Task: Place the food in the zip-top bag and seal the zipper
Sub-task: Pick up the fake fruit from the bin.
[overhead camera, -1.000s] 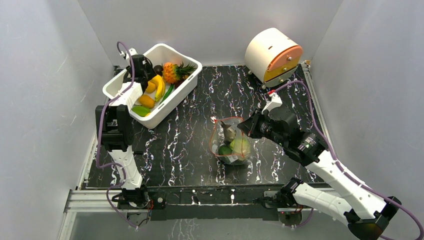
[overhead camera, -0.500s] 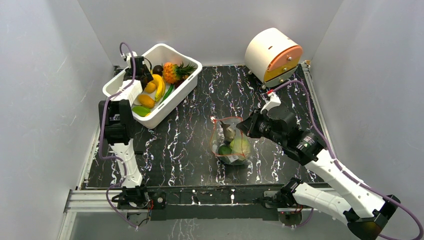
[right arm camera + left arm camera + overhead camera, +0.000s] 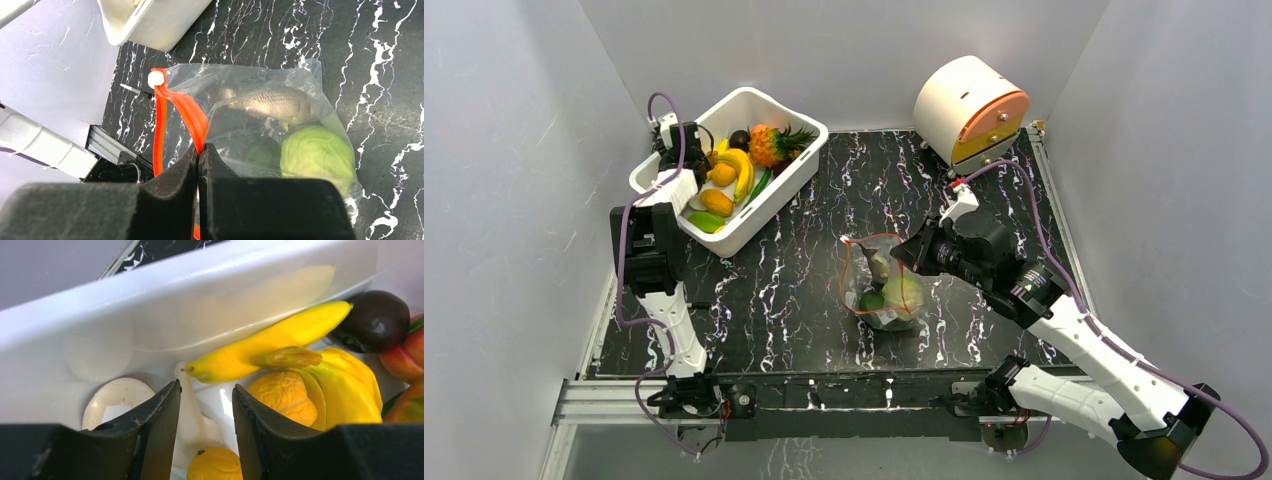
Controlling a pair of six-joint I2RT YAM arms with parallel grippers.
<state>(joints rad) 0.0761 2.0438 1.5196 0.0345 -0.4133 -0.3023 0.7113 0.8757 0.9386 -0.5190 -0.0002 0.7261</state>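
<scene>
1. The crinkly clear plastic zip-top bag (image 3: 886,290) sits on the black white-veined table (image 3: 804,290), a little right of centre and toward the near edge. Glare and creases blur the food inside: a grey-brown toy fish (image 3: 272,104), a light-green round fruit (image 3: 316,155), and a dark-green piece (image 3: 261,150) whose shape is hard to make out.
2. The bag stands upright; the food bulges at the bottom; the mouth gapes at the top.
3. The thin red-orange zipper strip (image 3: 181,111) loops round that mouth, unsealed, with a small white slider (image 3: 156,79) at one corner; its lower run is cut off behind the fingers in the right wrist view.
4. The right gripper (image 3: 199,152) reaches in from the right; its black jaws are pressed together on the strip.
5. Far left, the left gripper (image 3: 206,386) hangs inside the white rectangular tub (image 3: 200,295), jaws part-way apart with nothing clamped. A white long-necked piece (image 3: 187,395) stands in the gap, close to one finger and clear of the other; its base is hidden, and I cannot tell whether it touches.
6. Beside it lie a yellow banana (image 3: 280,337), a wrinkled orange piece (image 3: 282,392) and a dark round fruit (image 3: 376,320); a reddish fruit is cut off at the edge.
</scene>
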